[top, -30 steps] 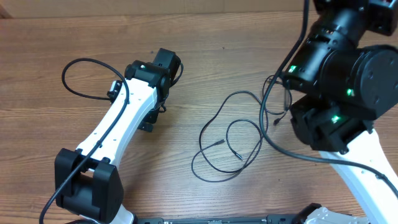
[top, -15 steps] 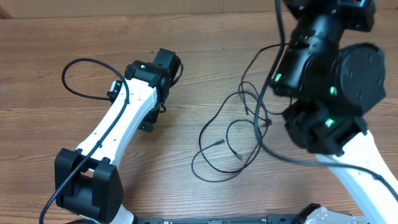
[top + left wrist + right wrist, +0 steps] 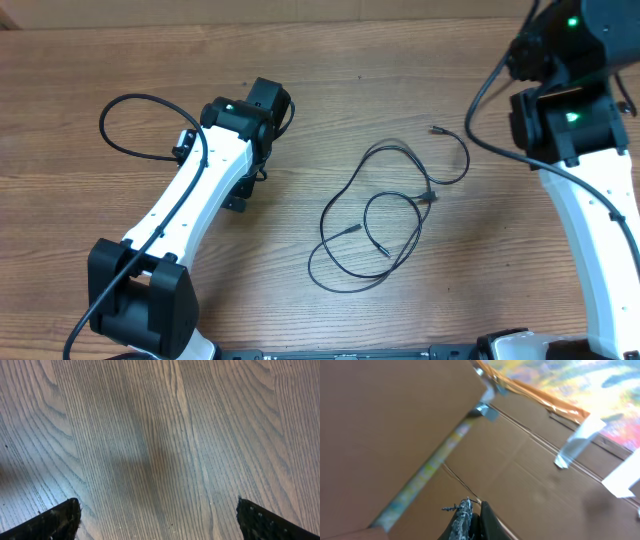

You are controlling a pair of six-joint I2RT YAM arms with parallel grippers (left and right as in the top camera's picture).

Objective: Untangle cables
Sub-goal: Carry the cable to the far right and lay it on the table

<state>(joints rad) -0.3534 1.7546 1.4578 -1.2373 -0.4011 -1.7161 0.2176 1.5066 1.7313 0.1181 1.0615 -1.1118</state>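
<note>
we find the left hand (image 3: pixel 160 522) spread wide over bare counter (image 3: pixel 160 435), left of the cables (image 3: pixel 421 222). the right hand (image 3: pixel 471 521) is pressed together, aimed at cardboard (image 3: pixel 395 420); its arm (image 3: pixel 580 110) stands right of the cables, which lie looped on the counter.

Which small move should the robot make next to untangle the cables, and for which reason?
Probably carry the held cable farther right, away from the tangle, and lay it down. The other cables lie looped over each other on the table, the right gripper holds one cable, the right wrist camera faces cardboard, and the left gripper is open over bare wood.
</note>
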